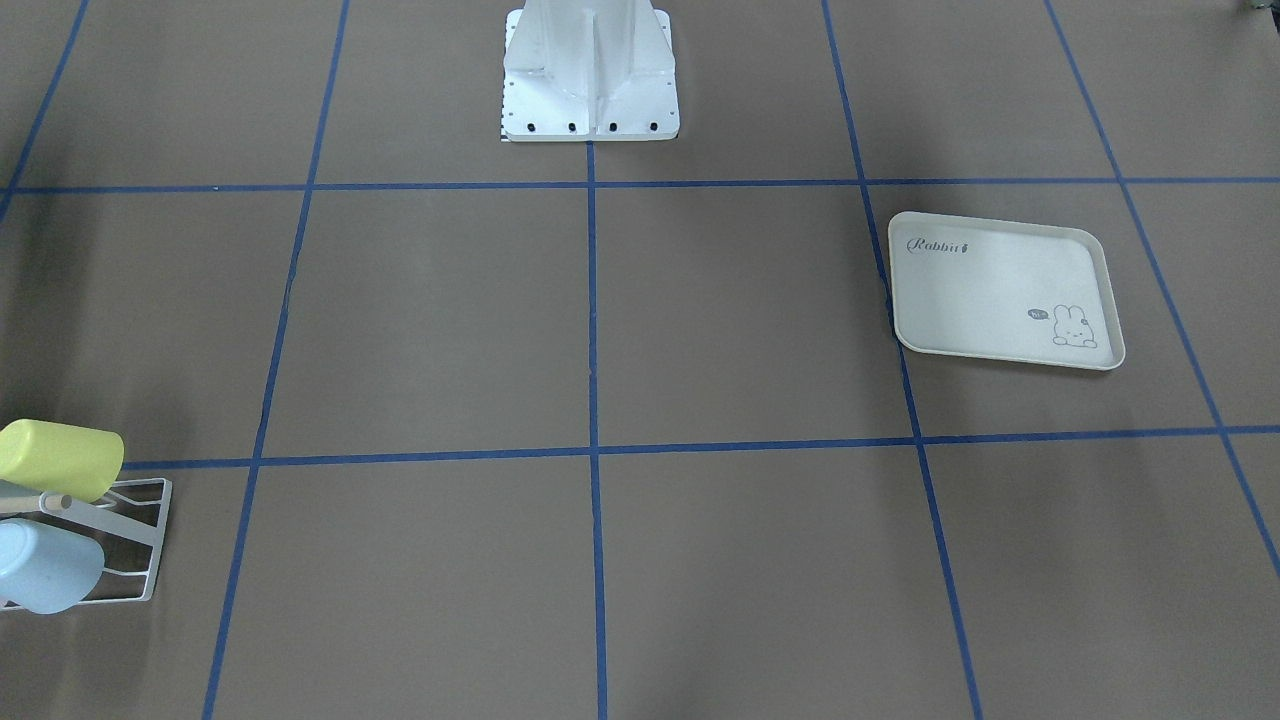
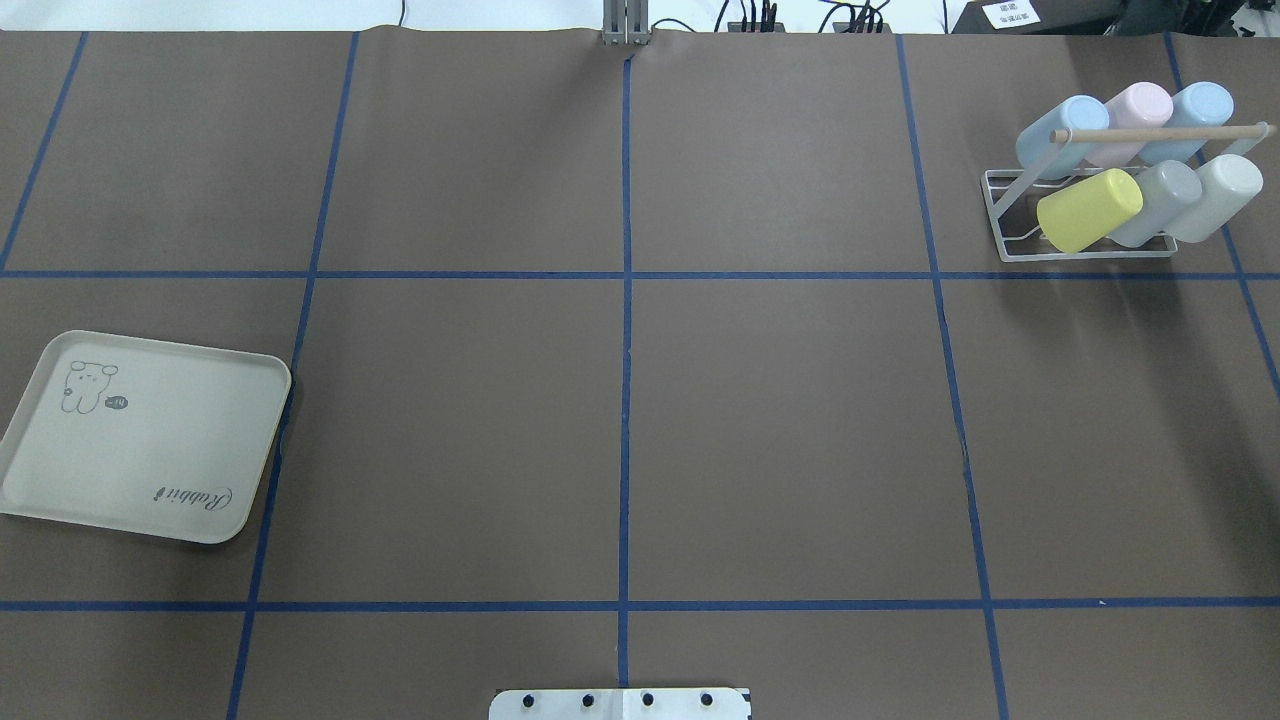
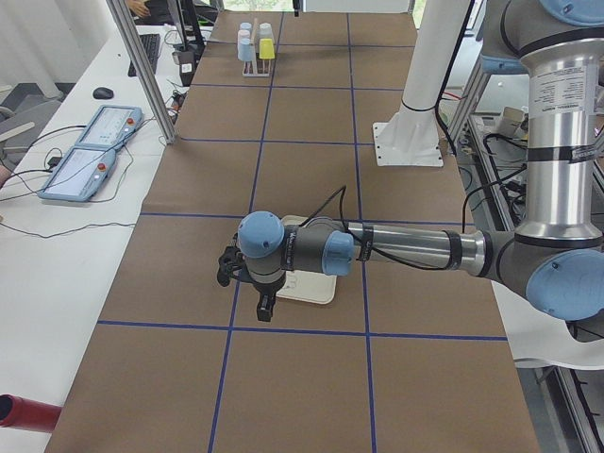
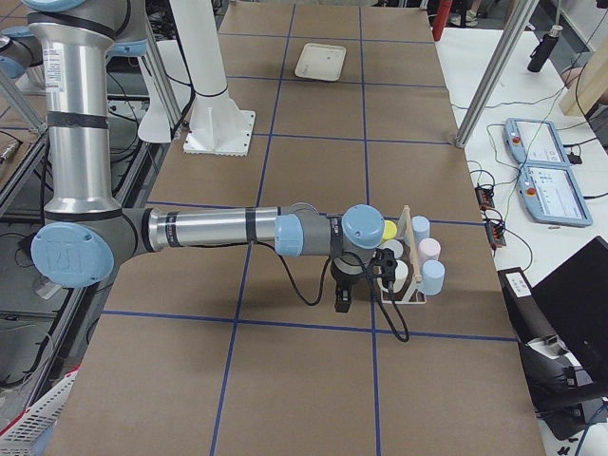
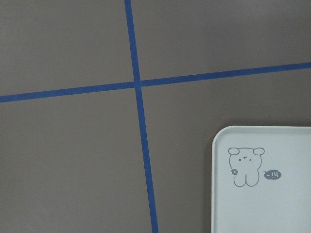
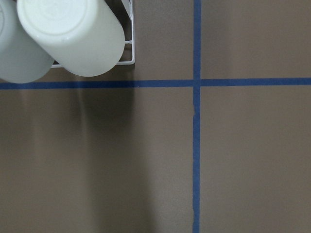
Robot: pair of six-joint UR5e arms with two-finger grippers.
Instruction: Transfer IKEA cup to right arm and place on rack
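**Six cups on the rack, an arm at each end of the counter**

The rack stands near the far right corner of the counter. Six cups lean on it in two rows. In the row nearer to the robot are a yellow cup, a grey cup and a white cup. Behind them, under the wooden dowel, are a light blue cup, a pink cup and a second blue cup. All have the same shape, so I cannot tell which one the task means.

The right gripper hangs just beside the rack, on the side toward the robot. Its fingers are wide open.

The left gripper hangs over the bare counter just left of the cream tray, which lies close to the left edge of the counter. Its fingers are wide open too.
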